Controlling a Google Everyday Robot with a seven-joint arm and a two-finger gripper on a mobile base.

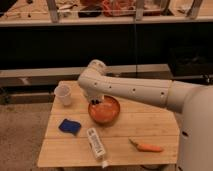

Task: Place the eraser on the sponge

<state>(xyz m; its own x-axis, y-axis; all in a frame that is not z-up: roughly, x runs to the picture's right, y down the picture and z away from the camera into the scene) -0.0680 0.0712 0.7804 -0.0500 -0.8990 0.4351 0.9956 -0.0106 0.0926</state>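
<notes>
A blue sponge [69,126] lies on the left part of the wooden table [150,131]. A white squeeze tube lies near the table's front edge, to the right of the sponge and apart from it. My gripper [95,102] hangs at the end of the white arm [135,91], down at the left rim of an orange bowl [105,111]. It is behind and above the tube, and up and to the right of the sponge. Nothing shows in the gripper.
A white cup [63,94] stands at the table's back left corner. A carrot [143,147] lies at the front right. Dark shelving [110,45] runs behind the table, and my arm spans the table's right half.
</notes>
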